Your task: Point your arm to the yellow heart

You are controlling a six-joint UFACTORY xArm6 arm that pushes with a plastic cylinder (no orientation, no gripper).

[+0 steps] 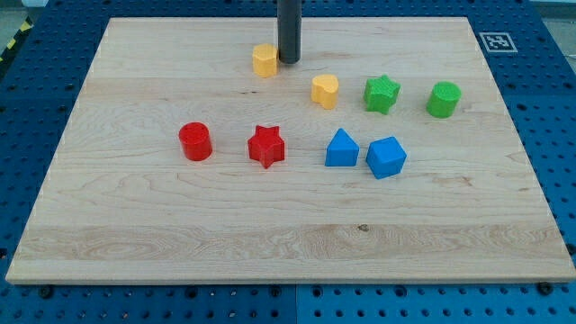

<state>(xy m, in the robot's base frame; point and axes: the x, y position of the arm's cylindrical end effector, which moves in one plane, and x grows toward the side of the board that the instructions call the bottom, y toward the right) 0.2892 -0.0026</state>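
Observation:
The yellow heart [325, 91] lies on the wooden board, above the centre of the view. My tip [289, 60] stands at the view's top, up and to the left of the heart with a clear gap between them. The tip is right beside a second yellow block [265, 60], on its right side, close to touching; that block's shape is unclear.
A green star [381, 94] and a green cylinder [443, 99] lie to the right of the heart. A red cylinder [194, 141], a red star [266, 146], a blue triangle [341, 148] and a blue block [386, 157] form a row below.

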